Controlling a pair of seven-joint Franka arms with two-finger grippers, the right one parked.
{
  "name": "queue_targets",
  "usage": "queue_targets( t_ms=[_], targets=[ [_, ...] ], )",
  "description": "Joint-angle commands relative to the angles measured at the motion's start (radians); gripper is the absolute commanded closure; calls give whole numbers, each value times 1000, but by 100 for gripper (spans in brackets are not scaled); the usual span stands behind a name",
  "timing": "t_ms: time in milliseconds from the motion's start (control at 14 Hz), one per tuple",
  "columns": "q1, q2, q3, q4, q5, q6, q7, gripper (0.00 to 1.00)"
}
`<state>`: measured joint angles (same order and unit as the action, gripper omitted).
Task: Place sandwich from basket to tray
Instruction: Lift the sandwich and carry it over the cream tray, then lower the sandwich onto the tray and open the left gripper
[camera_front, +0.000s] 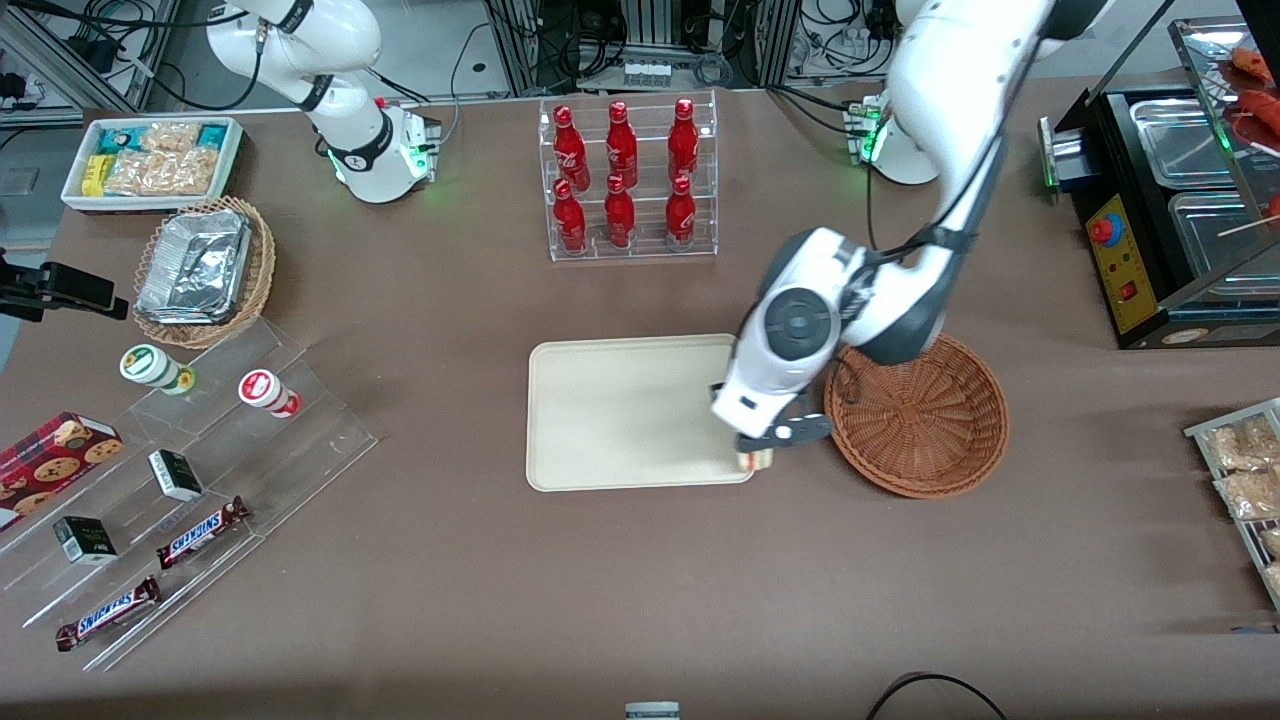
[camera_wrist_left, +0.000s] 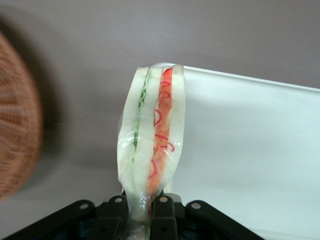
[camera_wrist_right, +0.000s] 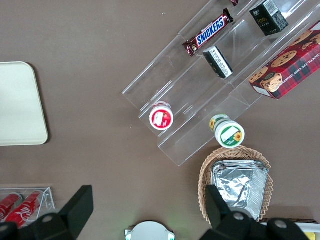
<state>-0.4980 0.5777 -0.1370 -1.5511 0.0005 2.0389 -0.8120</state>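
Over the tray's (camera_front: 620, 410) corner nearest the basket (camera_front: 925, 420), the gripper (camera_front: 768, 438) hangs with its jaws closed on the sandwich (camera_wrist_left: 150, 145), pinching one narrow end of the wedge. The sandwich is clear of the basket and hangs at the tray's rim, partly over the table (camera_front: 640, 590) (it appears not yet set down). The item appears light, soft and easily crushed; its clear wrap looks slippery. A hold across the flat bread faces near one end, as now, seems sound, provided pressure is modest. Release should follow a low descent.
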Motion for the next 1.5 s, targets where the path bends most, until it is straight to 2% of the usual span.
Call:
queue_targets(
  t_ms=[0, 357, 857, 1286, 1357, 1429],
  targets=[
    [-94, 121, 14, 175, -7, -28, -94, 100],
    [-211, 205, 20, 272, 21, -32, -232, 100],
    [-212, 232, 20, 278, 39, -6, -329, 100],
    [-212, 251, 20, 276, 44, 15, -332, 100],
    [-212, 252, 20, 272, 44, 17, -332, 94],
    [-212, 258, 20, 272, 44, 20, -331, 83]
  ],
)
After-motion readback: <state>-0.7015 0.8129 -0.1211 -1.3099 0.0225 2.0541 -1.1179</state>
